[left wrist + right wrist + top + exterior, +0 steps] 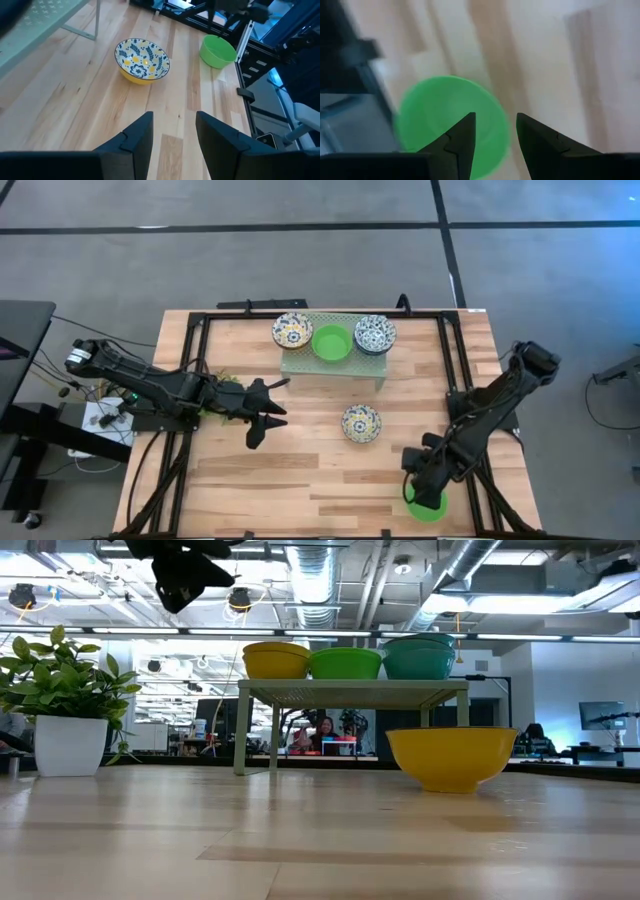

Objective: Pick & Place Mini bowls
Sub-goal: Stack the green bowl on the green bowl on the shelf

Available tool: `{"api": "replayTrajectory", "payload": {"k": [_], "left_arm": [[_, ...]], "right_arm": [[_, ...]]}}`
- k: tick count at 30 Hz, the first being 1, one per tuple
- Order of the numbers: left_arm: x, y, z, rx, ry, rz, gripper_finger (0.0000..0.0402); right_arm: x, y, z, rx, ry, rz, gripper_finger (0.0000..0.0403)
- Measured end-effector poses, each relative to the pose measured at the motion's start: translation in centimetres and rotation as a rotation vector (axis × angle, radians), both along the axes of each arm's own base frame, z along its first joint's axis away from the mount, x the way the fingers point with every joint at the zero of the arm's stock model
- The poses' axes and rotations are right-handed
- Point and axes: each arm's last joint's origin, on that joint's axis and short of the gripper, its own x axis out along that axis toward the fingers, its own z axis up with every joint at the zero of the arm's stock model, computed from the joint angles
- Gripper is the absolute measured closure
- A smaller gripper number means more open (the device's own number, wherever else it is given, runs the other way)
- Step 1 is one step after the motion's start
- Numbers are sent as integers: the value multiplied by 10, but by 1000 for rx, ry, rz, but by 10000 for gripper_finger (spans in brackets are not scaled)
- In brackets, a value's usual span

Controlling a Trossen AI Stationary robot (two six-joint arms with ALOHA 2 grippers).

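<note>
Overhead looks straight down, low looks level — both share the rack [333,358].

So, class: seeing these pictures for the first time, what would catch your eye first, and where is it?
Probably the pale green rack at the table's far edge, carrying a bright green bowl between two stacks of patterned bowls. Next, the lone blue-and-yellow floral bowl mid-table. Then the right gripper, open, hovering over a green bowl at the near right edge, while the left gripper waits open mid-left.

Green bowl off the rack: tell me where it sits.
In the high view the green bowl sits at the table's near right edge, under the open right gripper.
</note>
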Motion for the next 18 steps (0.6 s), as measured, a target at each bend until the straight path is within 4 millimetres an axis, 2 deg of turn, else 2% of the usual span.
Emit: {"api": "replayTrajectory", "payload": {"k": [4, 14, 18], "left_arm": [[0, 0, 0, -2, -5, 0, 252], [1, 0, 1, -5, -16, -1, 252], [1, 0, 2, -6, -17, -1, 252]], "right_arm": [[-2, -3, -9, -78, 77, -14, 265], [-1, 1, -14, -42, 109, 11, 265], [-5, -3, -23, -70, 135, 10, 265]]}}
